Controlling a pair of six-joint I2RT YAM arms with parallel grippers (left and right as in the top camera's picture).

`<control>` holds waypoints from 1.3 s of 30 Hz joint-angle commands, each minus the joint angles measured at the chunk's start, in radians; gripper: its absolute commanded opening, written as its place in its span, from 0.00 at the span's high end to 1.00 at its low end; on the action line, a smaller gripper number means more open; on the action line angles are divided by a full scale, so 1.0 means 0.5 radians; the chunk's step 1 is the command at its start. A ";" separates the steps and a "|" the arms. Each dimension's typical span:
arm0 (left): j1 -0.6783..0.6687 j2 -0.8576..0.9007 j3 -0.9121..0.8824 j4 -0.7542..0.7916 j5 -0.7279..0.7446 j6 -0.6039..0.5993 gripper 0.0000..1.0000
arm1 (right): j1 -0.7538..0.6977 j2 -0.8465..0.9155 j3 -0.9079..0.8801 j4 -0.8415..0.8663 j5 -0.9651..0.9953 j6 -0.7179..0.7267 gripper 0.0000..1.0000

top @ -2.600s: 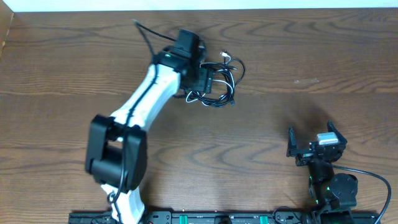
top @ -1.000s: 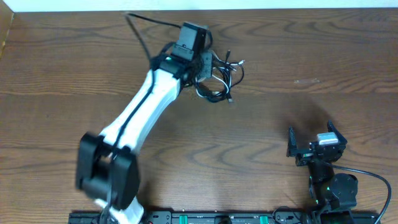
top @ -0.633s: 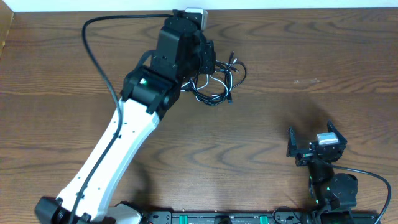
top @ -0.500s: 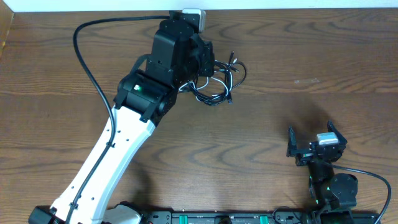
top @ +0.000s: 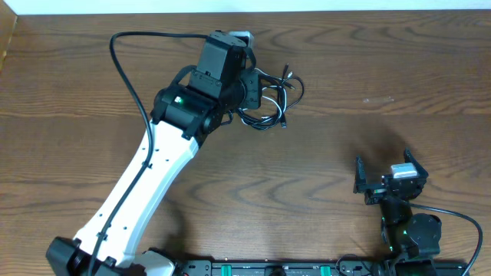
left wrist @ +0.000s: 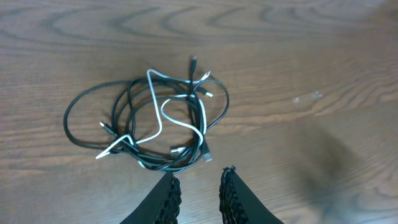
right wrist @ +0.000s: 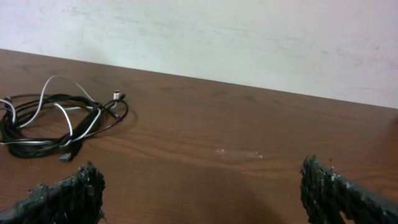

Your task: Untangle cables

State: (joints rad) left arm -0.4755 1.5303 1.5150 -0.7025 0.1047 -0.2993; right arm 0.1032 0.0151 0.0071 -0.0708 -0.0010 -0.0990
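The cables (left wrist: 155,127) lie in one tangle on the wooden table: black cords looped round each other, with a white cord (left wrist: 163,113) winding through the middle. Small plug ends stick out at the top (left wrist: 193,61) and lower left. My left gripper (left wrist: 200,186) hovers high above the tangle, its jaws a little apart with nothing between them. Overhead, the left gripper (top: 252,90) sits at the left edge of the cables (top: 275,98). My right gripper (top: 383,162) rests wide open and empty at the lower right, far from the cables (right wrist: 56,118).
The left arm's thick black cord (top: 126,57) arcs over the table's upper left. A white wall (right wrist: 249,43) runs along the table's far edge. Bare wood (top: 360,84) lies between the tangle and the right gripper.
The left arm rose above the table and swung slightly. Its jaws, shut a second ago, have parted a little. The tangle lies about where it was; the right arm has not moved.
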 commanded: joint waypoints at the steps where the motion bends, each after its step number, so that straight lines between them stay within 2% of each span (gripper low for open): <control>1: 0.079 0.060 0.011 -0.023 -0.014 0.035 0.75 | -0.011 -0.004 -0.003 -0.008 -0.025 -0.012 0.01; 4: 0.150 0.068 0.011 -0.024 0.067 0.115 0.74 | -0.011 -0.003 -0.003 -0.007 -0.043 0.108 0.01; 8: 0.246 0.068 0.011 -0.031 0.172 0.187 0.67 | -0.008 0.034 -0.003 0.006 -0.106 0.369 0.01; 11: 0.320 0.068 0.011 -0.066 0.179 0.186 0.63 | -0.009 0.098 0.024 0.119 -0.449 0.430 0.01; 14: 0.381 0.069 0.011 -0.084 0.179 0.186 0.62 | -0.009 0.261 0.138 0.079 -0.541 0.580 0.01; 18: 0.434 0.069 0.011 -0.086 0.179 0.185 0.62 | -0.009 0.692 0.422 0.059 -0.624 0.578 0.01; 22: 0.432 0.075 0.011 -0.098 0.179 0.183 0.62 | -0.009 1.261 0.880 -0.008 -0.798 0.569 0.01; 31: 0.429 0.115 -0.047 -0.115 0.180 -0.039 0.62 | -0.009 2.428 2.022 -0.735 -1.216 0.495 0.01; 35: 0.394 0.196 -0.048 -0.049 0.232 -0.054 0.61 | -0.009 2.748 2.287 -0.693 -1.395 0.443 0.01; 37: 0.359 0.251 -0.048 0.023 0.306 -0.042 0.56 | -0.008 2.843 2.316 -0.587 -1.524 0.496 0.01; 39: 0.311 0.340 -0.048 0.128 0.404 0.010 0.45 | -0.008 2.912 2.316 -0.470 -1.645 0.558 0.01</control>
State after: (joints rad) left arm -0.2882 1.6447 1.5085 -0.6720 0.2279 -0.3061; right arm 0.1032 1.4334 1.1431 -0.3393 -0.6785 0.1535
